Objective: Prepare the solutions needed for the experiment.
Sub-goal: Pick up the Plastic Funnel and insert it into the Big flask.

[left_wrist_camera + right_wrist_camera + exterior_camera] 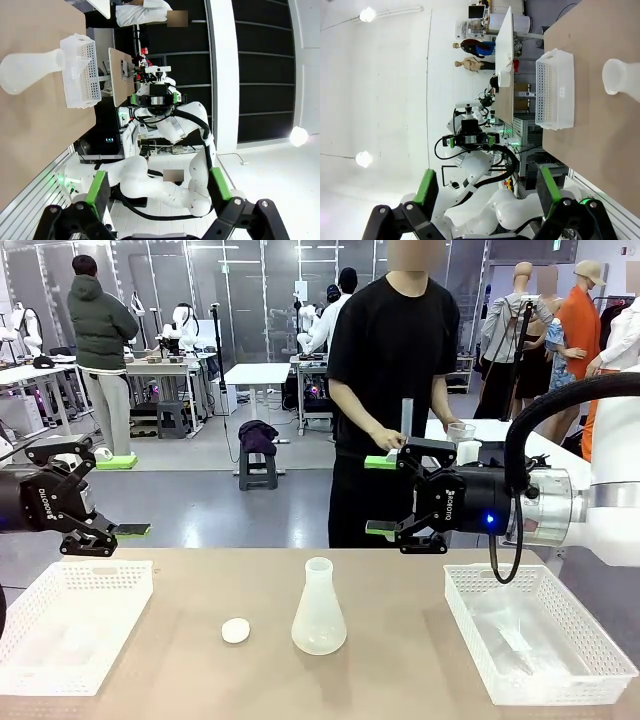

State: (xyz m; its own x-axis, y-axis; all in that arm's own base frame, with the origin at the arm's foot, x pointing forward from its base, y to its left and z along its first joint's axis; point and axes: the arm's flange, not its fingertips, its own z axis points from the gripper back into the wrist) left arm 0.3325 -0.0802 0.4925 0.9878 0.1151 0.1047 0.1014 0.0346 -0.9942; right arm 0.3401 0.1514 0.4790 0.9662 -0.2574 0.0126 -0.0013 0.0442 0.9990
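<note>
1. Front view: left gripper [120, 496] and right gripper [382, 495], jaws wide, empty, above far edge of table [180, 585].
2. Conical flask [319, 615] upright mid-table, white cap [236, 630] just left; contents indiscernible.

An upright flask [319, 612] and a small white cap [235, 630] (just left of it) are set mid-table [400, 640]. Bare strips are left between them and the left basket [140, 590] and right basket [470, 640].

Translucent white conical plastic flask [319, 612], small white round cap [236, 630], two white lattice-walled plastic baskets [80, 566] [470, 625], pale tan surface [400, 670].
</note>
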